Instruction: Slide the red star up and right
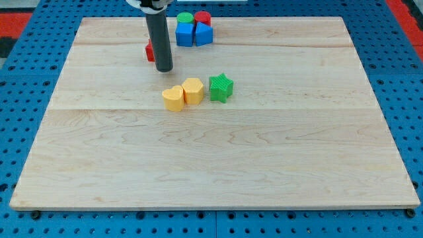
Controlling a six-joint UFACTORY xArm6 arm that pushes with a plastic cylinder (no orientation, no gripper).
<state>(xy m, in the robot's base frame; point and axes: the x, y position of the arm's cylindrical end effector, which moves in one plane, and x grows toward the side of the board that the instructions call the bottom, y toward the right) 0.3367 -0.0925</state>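
The red star [150, 51] sits near the view's top, left of centre, mostly hidden behind the dark rod; only its left edge shows. My tip [164, 69] rests on the board just right of and below the red star, touching or almost touching it.
A cluster at the view's top holds a green cylinder [184, 18], a red cylinder [203, 18], a blue cube [184, 34] and a blue block [203, 34]. Below the tip lie a yellow heart [173, 98], a yellow hexagon [193, 90] and a green star [221, 87]. The wooden board [211, 158] lies on a blue pegboard.
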